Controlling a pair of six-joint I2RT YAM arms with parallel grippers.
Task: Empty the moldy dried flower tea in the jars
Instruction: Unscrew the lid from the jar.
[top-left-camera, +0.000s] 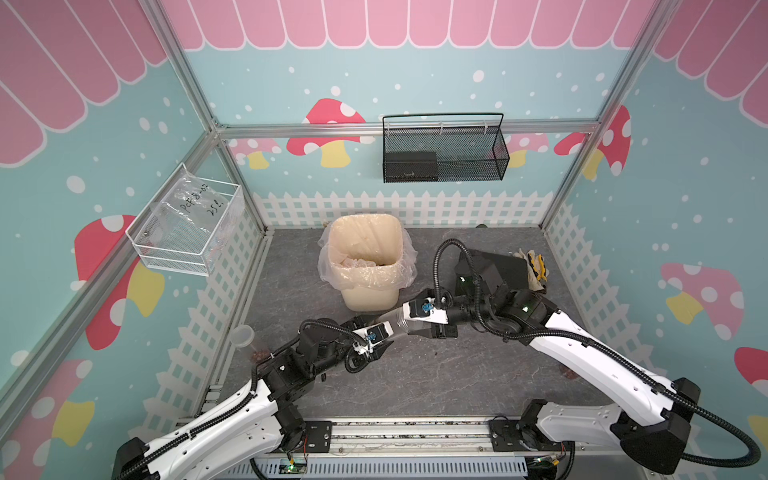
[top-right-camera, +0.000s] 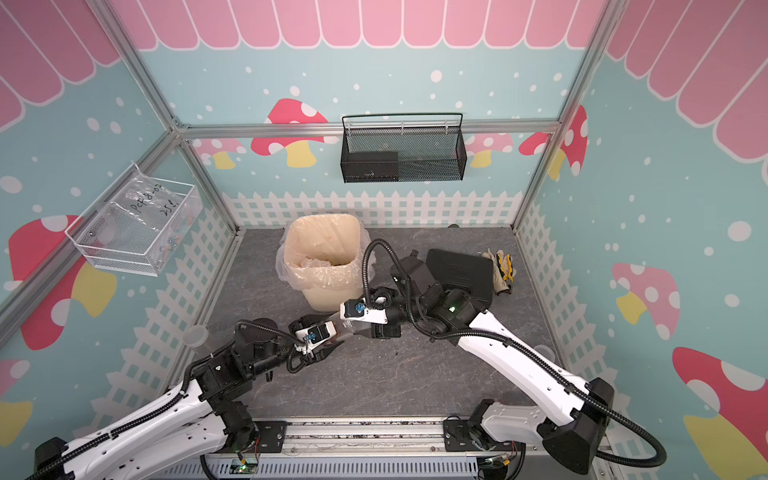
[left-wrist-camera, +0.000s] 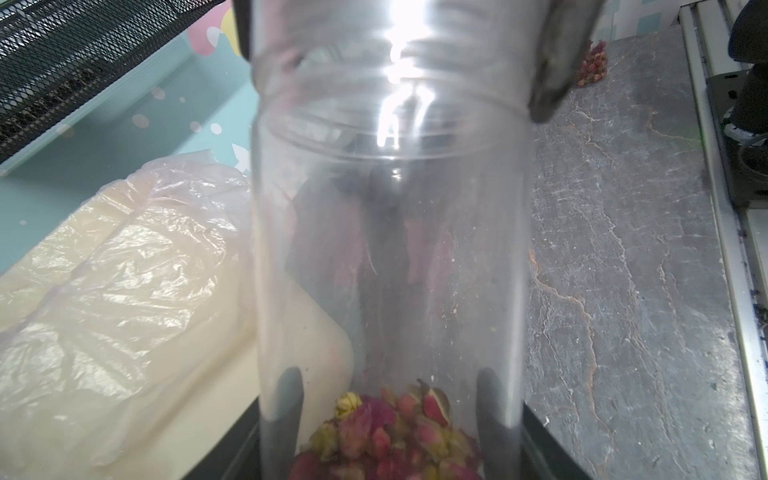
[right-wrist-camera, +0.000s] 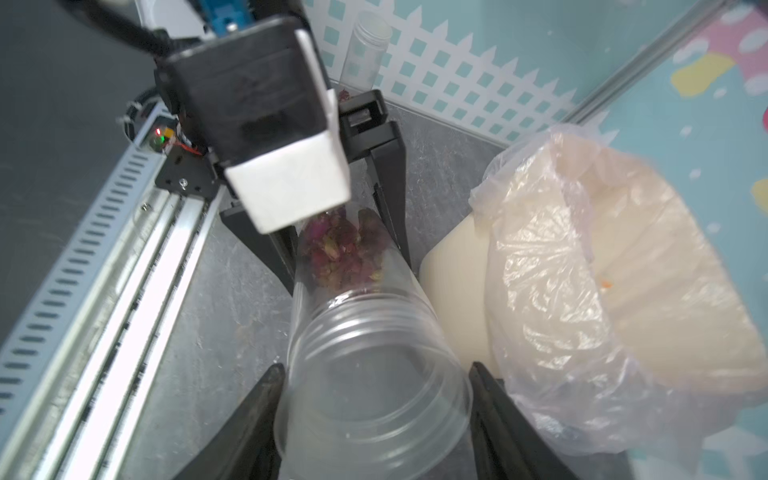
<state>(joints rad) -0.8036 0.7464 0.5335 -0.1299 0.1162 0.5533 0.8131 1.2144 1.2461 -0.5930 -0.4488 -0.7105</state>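
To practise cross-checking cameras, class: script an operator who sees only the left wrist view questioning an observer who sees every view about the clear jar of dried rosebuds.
Operator: Lid off?
Observer: No, the right wrist view shows the jar with its clear lid still on.
Operator: Over the bin?
Observer: No; in both top views it hangs in front of the cream bin, not above its opening.
Operator: More jars?
Observer: A second jar stands by the white fence on the robot's left.

One clear plastic jar (left-wrist-camera: 390, 249), threaded neck, clamped near its base between the left gripper's (left-wrist-camera: 392, 399) two dark fingers (left-wrist-camera: 289, 399), pink and yellow-green dried rosebuds (left-wrist-camera: 386, 432) heaped at the base; beside it, cream bin (left-wrist-camera: 216, 399) with plastic liner (left-wrist-camera: 124, 270); grey marbled tabletop (left-wrist-camera: 623, 249) beneath.
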